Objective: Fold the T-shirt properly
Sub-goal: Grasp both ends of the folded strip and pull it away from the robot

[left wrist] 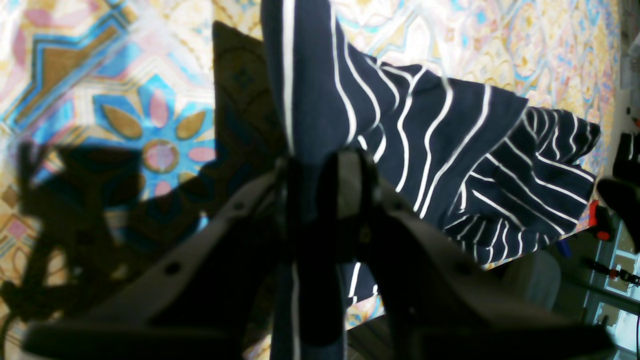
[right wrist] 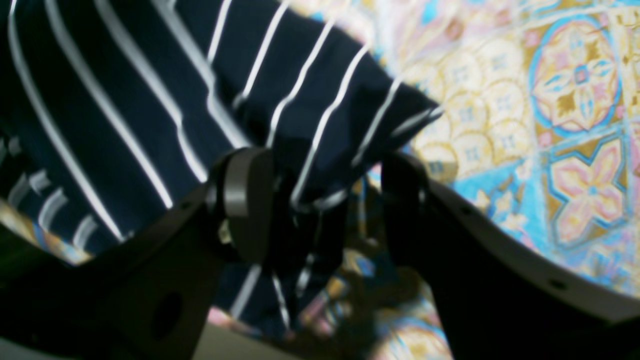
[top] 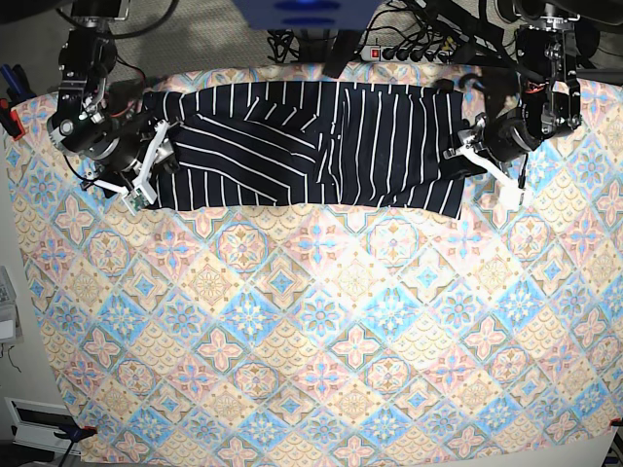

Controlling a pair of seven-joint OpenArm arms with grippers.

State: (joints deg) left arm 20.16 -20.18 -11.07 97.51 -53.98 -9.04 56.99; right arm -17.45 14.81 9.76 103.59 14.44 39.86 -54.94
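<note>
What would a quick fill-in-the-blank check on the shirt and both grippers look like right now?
1. The T-shirt lies stretched across the ____ edge of the tablecloth in the base view.
2. The left gripper is ____ on the T-shirt's fabric.
3. The right gripper has its jaws ____, with a corner of cloth between them.
4. The T-shirt's stripes are ____ in colour.

Missing words: far (top); shut; open; white
</note>
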